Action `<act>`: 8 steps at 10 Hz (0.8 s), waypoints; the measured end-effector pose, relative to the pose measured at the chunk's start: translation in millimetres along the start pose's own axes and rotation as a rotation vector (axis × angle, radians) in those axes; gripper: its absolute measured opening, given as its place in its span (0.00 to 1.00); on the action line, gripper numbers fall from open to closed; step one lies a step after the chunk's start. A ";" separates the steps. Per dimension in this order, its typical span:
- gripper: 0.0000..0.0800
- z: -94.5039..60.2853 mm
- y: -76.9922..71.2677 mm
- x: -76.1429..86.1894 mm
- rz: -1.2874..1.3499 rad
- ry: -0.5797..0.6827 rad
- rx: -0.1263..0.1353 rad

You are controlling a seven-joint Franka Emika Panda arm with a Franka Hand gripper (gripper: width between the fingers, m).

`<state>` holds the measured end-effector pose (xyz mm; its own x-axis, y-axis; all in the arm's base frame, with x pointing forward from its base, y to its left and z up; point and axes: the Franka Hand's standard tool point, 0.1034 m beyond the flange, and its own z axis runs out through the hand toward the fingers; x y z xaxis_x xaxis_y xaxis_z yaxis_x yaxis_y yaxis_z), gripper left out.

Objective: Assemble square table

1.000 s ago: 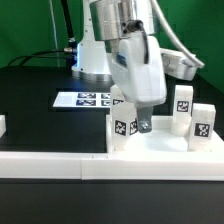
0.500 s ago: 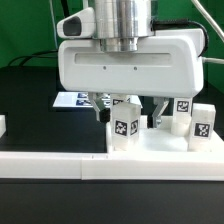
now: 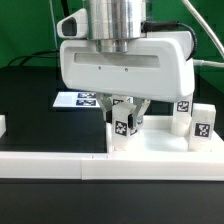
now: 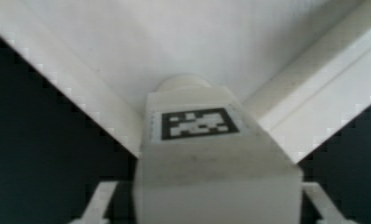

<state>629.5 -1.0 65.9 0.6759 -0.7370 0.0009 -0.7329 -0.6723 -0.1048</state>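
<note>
The white square tabletop [image 3: 160, 148] lies on the table with four white tagged legs standing on it. One leg [image 3: 123, 128] stands in its front corner on the exterior view's left. My gripper [image 3: 124, 117] is over this leg, jaws closed on it, one finger on each side of its top. In the wrist view the leg [image 4: 201, 130] stands in the tabletop's corner [image 4: 182, 40], and both fingers [image 4: 100, 200] show beside it. Two more legs [image 3: 184, 108] [image 3: 201, 124] stand at the exterior view's right.
The marker board [image 3: 82, 98] lies behind the tabletop. A long low white wall strip [image 3: 50, 166] runs along the front. A small white block [image 3: 2, 125] sits at the exterior view's left edge. Cables hang at the back.
The gripper has turned broadside to the exterior camera, moved to the exterior view's left and closed on the front leg. The legs have not moved.
</note>
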 end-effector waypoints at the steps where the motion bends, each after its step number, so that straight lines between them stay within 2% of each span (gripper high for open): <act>1: 0.37 0.1 0.6 0.3 0.082 0.000 -0.001; 5: 0.37 -0.4 3.8 -0.8 0.614 0.022 -0.016; 8: 0.37 0.6 6.5 -3.1 0.963 -0.010 -0.019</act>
<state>622.6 -3.0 64.6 -0.2159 -0.9726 -0.0856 -0.9747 0.2199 -0.0398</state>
